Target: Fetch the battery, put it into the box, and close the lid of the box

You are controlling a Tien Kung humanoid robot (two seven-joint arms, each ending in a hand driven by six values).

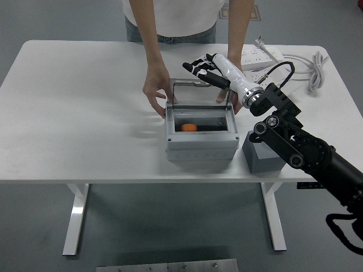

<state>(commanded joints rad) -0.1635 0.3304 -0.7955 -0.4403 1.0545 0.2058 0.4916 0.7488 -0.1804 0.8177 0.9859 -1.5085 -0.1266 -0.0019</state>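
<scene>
The battery [189,127], orange-ended, lies inside the grey box [201,140]. The clear lid [199,96] stands upright. The right hand [199,66], fingers [188,67] loosely spread and holding nothing, hovers at the lid's top edge, apparently positioned to push it shut. A person's hands [154,90] flank the box on the surface [79,113], likely steadying it.

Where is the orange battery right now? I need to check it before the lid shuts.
In the head view, the orange battery lies inside the open grey plastic box at the table's middle, toward the box's left side.
</scene>
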